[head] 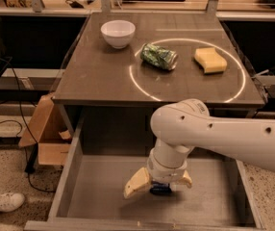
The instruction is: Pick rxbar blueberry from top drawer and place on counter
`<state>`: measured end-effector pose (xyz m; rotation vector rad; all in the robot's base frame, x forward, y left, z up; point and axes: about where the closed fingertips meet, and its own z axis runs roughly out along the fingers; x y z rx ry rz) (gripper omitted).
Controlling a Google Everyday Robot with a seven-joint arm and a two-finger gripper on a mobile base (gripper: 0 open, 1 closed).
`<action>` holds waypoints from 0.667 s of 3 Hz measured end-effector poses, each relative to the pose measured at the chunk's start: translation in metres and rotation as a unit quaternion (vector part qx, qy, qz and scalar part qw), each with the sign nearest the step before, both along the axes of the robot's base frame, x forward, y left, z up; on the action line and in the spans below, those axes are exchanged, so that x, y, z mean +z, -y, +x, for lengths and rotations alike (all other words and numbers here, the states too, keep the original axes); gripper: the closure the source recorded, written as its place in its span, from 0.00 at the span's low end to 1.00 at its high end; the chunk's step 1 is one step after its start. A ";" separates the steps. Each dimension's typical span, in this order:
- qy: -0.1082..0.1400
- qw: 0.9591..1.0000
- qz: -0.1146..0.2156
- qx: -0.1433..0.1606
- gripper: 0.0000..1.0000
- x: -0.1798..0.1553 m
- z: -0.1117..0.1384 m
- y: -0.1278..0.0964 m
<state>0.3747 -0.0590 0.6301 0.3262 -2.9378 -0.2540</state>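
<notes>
The top drawer [94,196] is pulled out below the counter [99,76]. My gripper [160,184] is down inside the drawer, just above its floor, at the end of the white arm [214,134]. Its two cream fingers [135,184] are spread apart, one to the left and one to the right. The rxbar blueberry [160,190] shows as a small dark blue shape on the drawer floor between the fingers, mostly hidden by the gripper. I cannot tell whether the fingers touch it.
On the counter stand a white bowl [118,33], a green dented can [158,56] and a yellow sponge [210,60], the last two inside the white ring [137,83]. A cardboard box [43,129] sits on the floor to the left of the drawer.
</notes>
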 end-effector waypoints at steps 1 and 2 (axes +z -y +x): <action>-0.008 1.000 0.016 -0.005 0.00 -0.002 0.005 -0.006; -0.002 0.999 0.025 -0.032 0.00 -0.003 0.027 -0.011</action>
